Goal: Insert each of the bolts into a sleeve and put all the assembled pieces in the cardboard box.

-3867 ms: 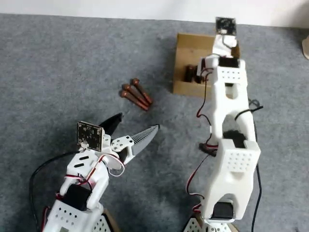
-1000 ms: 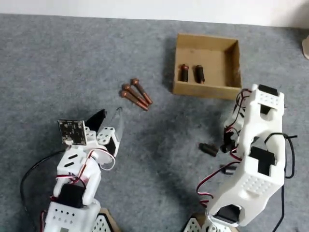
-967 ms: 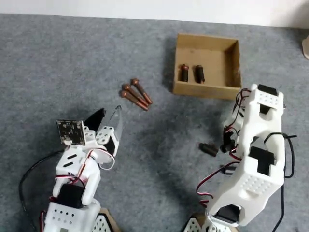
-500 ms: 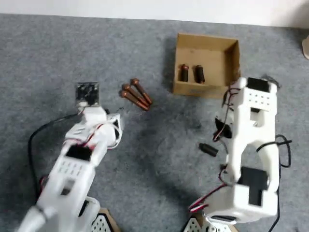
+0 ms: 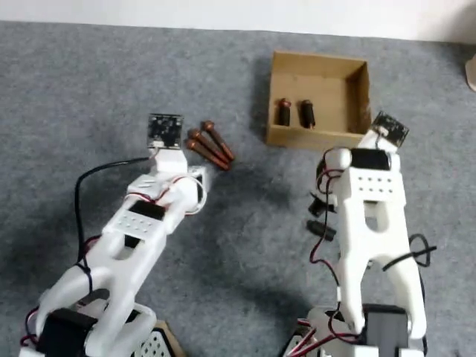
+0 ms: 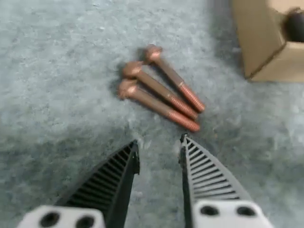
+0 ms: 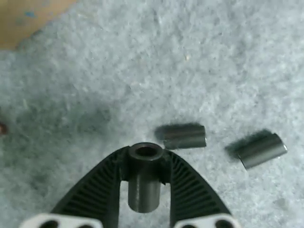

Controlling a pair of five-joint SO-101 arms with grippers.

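Observation:
Three copper bolts (image 6: 161, 95) lie side by side on the grey carpet (image 5: 74, 89), also seen as bolts (image 5: 209, 145) from above. My left gripper (image 6: 159, 141) is open just short of them, empty. My right gripper (image 7: 144, 160) is shut on a dark sleeve (image 7: 144, 187), held with its bore facing the camera. Two more sleeves (image 7: 184, 136) (image 7: 260, 150) lie on the carpet just beyond it. The cardboard box (image 5: 320, 67) at the back holds two assembled pieces (image 5: 285, 111) (image 5: 306, 113).
A loose sleeve (image 5: 324, 230) lies beside the right arm (image 5: 368, 201). The left arm (image 5: 149, 216) stretches diagonally toward the bolts. A box corner (image 6: 261, 47) stands close beyond the bolts. Open carpet lies between the arms and at the far left.
The left arm stretched forward to the bolts and its fingers narrowed. The right arm left the box, came back over the loose sleeves and now holds one.

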